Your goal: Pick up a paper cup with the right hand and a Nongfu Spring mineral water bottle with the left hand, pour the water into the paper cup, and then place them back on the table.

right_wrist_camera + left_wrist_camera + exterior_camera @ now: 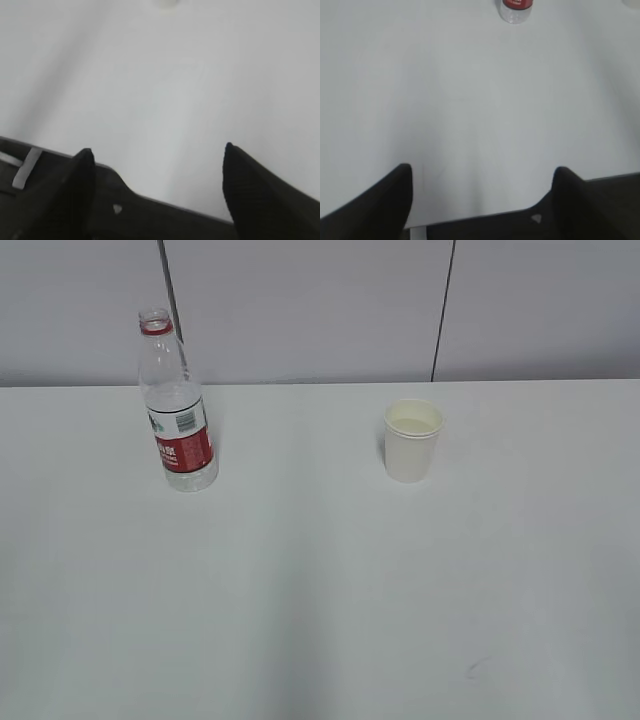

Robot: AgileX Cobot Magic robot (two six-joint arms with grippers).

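Your table holds an uncapped bottle upright at ten o'clock and a paper cup upright at one o'clock, well apart, while your left gripper and right gripper gape wide, holding nothing.

Even, soft, cool light; faint shadows on table; wrist views blurred, dark jaws out of focus.
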